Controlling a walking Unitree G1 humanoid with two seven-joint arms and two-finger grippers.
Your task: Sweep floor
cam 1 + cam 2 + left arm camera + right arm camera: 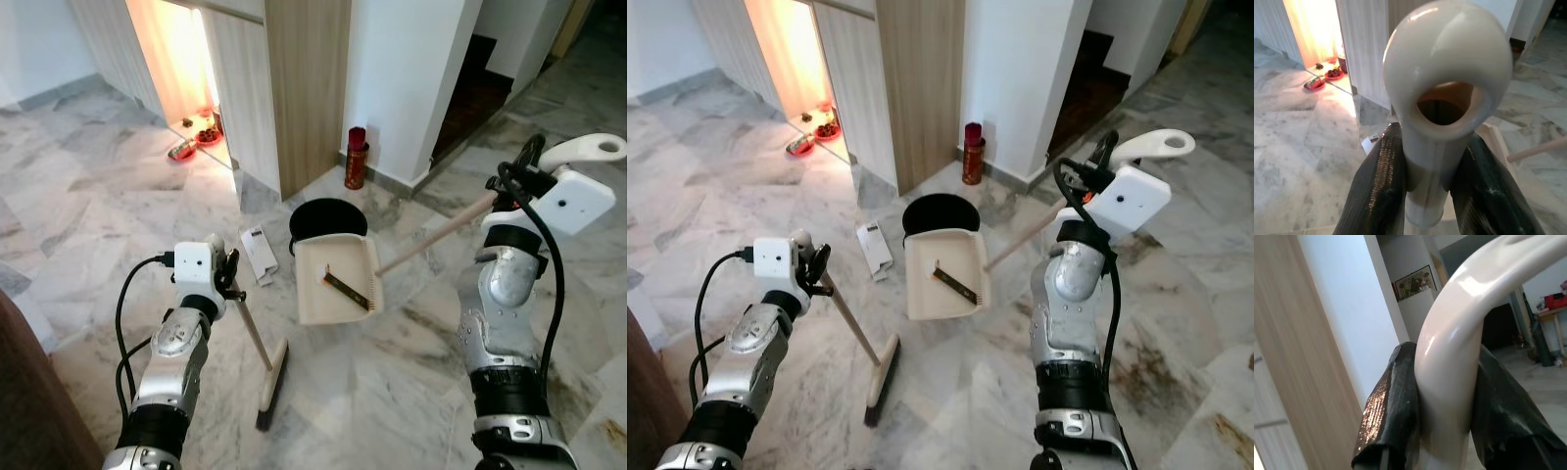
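My left gripper (231, 270) is shut on the top of a cream broom handle (1447, 73), with a black finger (1378, 186) on either side. The broom head (272, 387) rests on the marble floor in front of me. My right gripper (519, 172) is shut on the cream looped grip (1449, 357) of the dustpan's long wooden handle (436, 233). The cream dustpan (338, 279) is held up at the front edge of a black bin (328, 217), with a dark strip of debris (348, 291) in it.
A white flat box (257, 253) lies left of the bin. A red can (357, 157) stands by the white wall. Red dishes (196, 137) sit in a lit cupboard opening. Dark stairs (475, 88) lie back right, dark furniture (29, 392) at my lower left.
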